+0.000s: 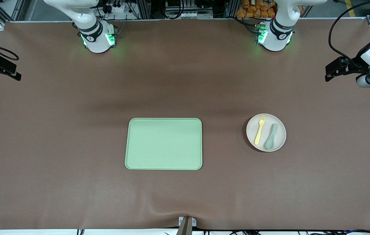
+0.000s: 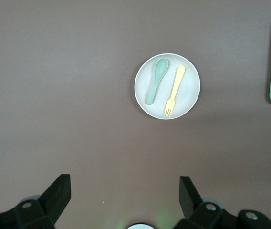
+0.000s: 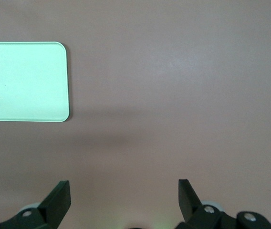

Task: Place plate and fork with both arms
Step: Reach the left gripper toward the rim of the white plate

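Both grippers, left gripper (image 2: 121, 193) and right gripper (image 3: 121, 193), hang spread wide, high over bare table. Lift the fork (image 1: 259, 130) gently off the plate (image 1: 279, 137); its thin handle probably slips easily.

A brown-covered bench (image 1: 74, 130) carries two things directly: a light-green rectangular tray (image 1: 163, 144) near the middle, and a round speckled plate (image 1: 278, 143) well apart from it, toward the left arm's end.
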